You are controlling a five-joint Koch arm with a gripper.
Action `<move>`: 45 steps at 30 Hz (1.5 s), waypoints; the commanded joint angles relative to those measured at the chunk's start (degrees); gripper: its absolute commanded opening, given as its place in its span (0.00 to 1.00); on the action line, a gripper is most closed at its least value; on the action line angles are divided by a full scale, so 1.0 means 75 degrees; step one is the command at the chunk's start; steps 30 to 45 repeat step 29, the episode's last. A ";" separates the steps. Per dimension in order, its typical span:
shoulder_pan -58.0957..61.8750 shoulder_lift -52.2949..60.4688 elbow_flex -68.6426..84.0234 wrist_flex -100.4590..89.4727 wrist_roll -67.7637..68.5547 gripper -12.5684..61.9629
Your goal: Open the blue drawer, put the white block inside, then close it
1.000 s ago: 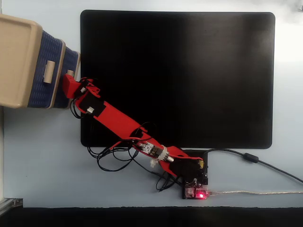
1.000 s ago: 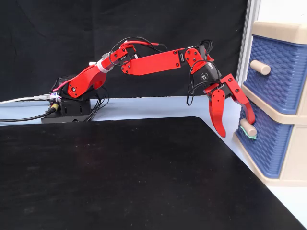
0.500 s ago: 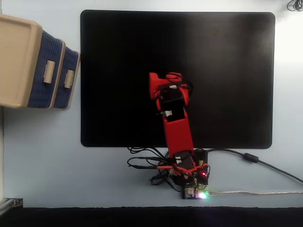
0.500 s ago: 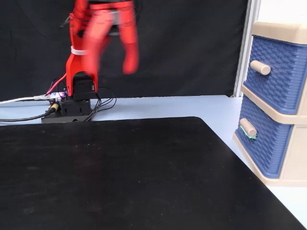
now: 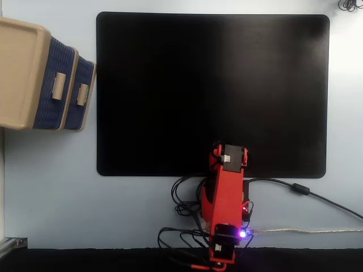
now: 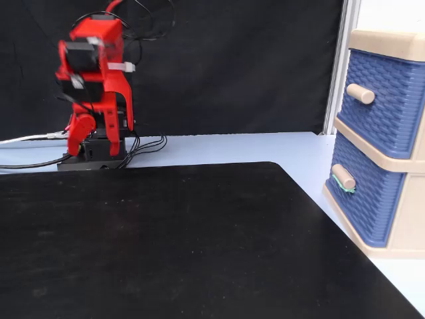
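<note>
- Your red arm (image 5: 227,209) sits folded over its base at about 6 o'clock of the black mat (image 5: 210,90) in the top-down fixed view. This reads as a parked pose, well apart from the cabinet.
- In the side-on fixed view the pincer (image 6: 78,136) hangs tucked down against the base. Both red tips show, with a gap between them, so you can tell it is part open. Nothing is visibly held.
- The beige cabinet (image 5: 20,73) stands on the pale blue bench (image 5: 51,198) at 9 o'clock of the mat, just beside its edge. Its fronts face the mat, probably so the arm can reach the handles.
- The blue drawer (image 6: 362,199) is the lower one. It is navy with a woven texture and looks pushed in, its front about level with the frame.
- Its small beige handle (image 6: 342,177) juts out with a greenish band at its root.
- The upper drawer (image 6: 388,100) matches it and is also shut.
- You cannot see the white block in either fixed view. Judging by the closed front, it may already lie inside.
</note>
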 commanded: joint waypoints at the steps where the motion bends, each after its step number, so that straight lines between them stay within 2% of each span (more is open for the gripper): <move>1: 0.0176 0.1230 0.0797 0.0047 0.0059 0.63; 5: 0.0176 0.2812 0.2379 0.0164 0.0059 0.63; 45: 0.0152 0.2719 0.2754 0.0270 0.0035 0.63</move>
